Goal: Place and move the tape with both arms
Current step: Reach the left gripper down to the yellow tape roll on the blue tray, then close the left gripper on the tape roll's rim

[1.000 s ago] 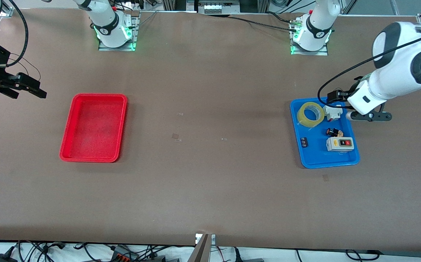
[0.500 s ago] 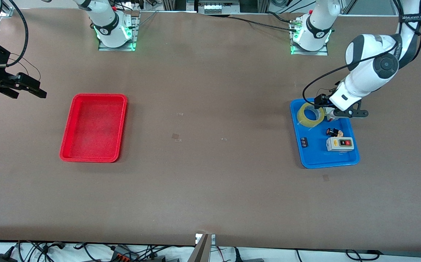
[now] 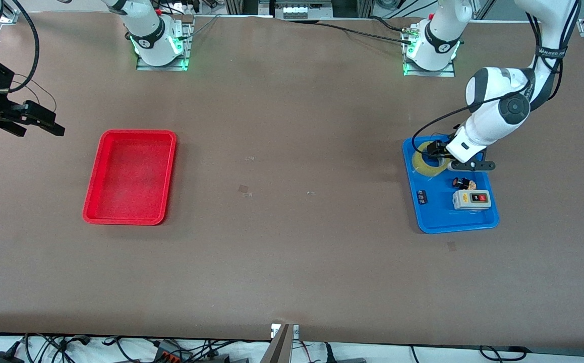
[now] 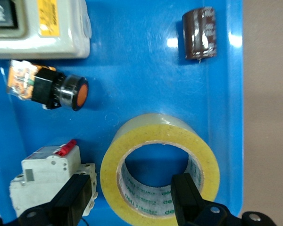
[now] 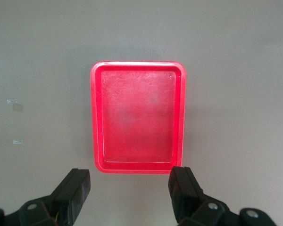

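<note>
Left end effector [image 4: 132, 200] wide open over yellowish see-through tape roll [image 4: 159, 170] in blue plastic tray [image 3: 438, 222], holding nothing. Right end effector [image 5: 129, 193] open, empty, waits above counter [image 3: 292, 252].

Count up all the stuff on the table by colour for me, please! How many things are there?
Red: 1, the red tray
Blue: 1, the blue tray
Yellow: 1, the tape
White or grey: 2, the switch box and the breaker
Black or dark: 2, the push button and the capacitor
Total: 7
</note>
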Robot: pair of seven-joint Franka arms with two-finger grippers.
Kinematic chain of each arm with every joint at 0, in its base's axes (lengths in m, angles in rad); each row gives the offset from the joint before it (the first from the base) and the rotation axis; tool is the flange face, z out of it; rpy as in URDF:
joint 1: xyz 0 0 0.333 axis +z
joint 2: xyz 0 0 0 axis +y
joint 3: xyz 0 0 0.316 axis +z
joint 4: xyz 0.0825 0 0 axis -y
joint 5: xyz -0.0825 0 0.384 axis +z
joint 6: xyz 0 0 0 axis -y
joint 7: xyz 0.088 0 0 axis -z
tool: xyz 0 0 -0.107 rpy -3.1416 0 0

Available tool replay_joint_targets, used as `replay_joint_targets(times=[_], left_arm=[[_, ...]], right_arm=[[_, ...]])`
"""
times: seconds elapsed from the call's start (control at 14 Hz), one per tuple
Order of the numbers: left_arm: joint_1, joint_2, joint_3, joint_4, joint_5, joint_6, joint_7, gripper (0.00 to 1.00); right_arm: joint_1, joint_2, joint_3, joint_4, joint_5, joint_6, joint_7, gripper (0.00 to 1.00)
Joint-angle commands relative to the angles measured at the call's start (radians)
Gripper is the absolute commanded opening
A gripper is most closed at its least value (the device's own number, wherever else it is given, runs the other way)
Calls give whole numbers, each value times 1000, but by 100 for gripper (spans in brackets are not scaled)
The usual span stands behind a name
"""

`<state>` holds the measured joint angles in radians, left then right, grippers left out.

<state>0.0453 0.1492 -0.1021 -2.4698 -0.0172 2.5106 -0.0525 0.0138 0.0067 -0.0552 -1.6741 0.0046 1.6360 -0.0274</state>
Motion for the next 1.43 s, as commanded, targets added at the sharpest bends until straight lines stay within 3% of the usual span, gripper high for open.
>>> replay_joint_targets(times=[0.0, 0.21, 0.29, 0.5, 0.64, 0.86, 1.14, 1.29, 1.36], left_arm=[[7, 23, 1, 11, -6, 7, 16, 100], [13, 41, 2, 14, -6, 13, 14, 100], [13, 43, 2, 14, -7, 27, 10, 94], [15, 41, 1, 14, -6, 22, -26, 23], [15, 27, 2, 22, -6, -5, -23, 0], [22, 6, 2, 118, -6, -154, -26, 0], [15, 62, 2, 478, -7, -600, -44, 0], [-36, 104, -1, 595, -71, -711, -151, 0], [-91, 116, -1, 603, -108, -714, -221, 0]], right_arm=[[0, -2, 0, 11, -6, -13, -17, 100], [0, -2, 0, 11, -6, -13, -17, 100], [0, -2, 0, 11, -6, -13, -17, 100], [0, -2, 0, 11, -6, -13, -17, 100], [1, -2, 0, 11, -6, -15, -17, 100], [0, -2, 0, 11, -6, -13, -17, 100], [2, -2, 0, 13, -6, -13, -17, 100], [1, -2, 0, 13, -6, -12, -17, 100], [2, -2, 0, 13, -6, -13, -17, 100]])
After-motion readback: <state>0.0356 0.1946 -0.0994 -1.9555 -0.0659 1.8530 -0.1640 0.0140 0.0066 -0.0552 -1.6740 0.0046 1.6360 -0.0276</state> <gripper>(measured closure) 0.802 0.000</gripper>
